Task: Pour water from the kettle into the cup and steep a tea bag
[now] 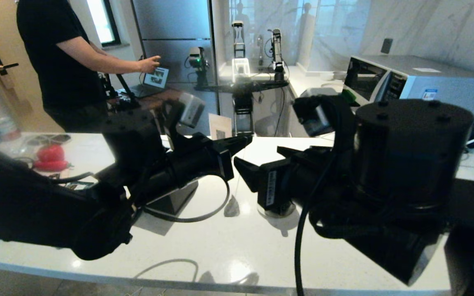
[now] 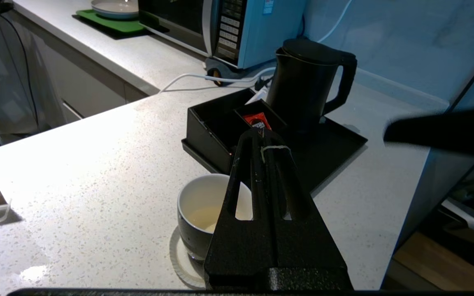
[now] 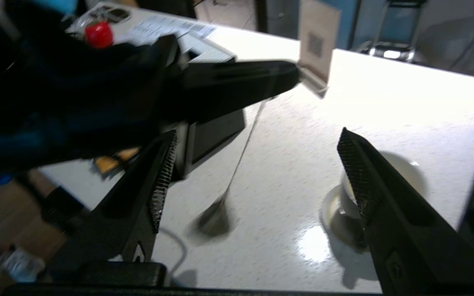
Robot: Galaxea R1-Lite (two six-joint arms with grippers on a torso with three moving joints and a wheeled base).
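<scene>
My left gripper (image 2: 261,135) is shut on the thin white string (image 2: 276,147) of the tea bag. The pale tea bag (image 1: 231,207) dangles low over the counter, to the left of the cup and outside it; it appears blurred (image 3: 214,216) in the right wrist view. The black cup (image 2: 198,230) stands on a white coaster, with pale yellowish water (image 2: 204,218) in its white inside. My right gripper (image 3: 257,133) hangs open high above the counter, with the cup (image 3: 389,176) partly behind one finger. The black kettle (image 2: 307,82) stands on a black tray (image 2: 340,142) beyond the cup.
A red sachet (image 2: 257,120) lies in the tray's box compartment (image 2: 204,123). A microwave (image 1: 405,78) stands at the back right. A black tissue box (image 1: 175,197) and a small sign card (image 1: 219,126) sit left of the cup. A person (image 1: 64,53) stands at the far left.
</scene>
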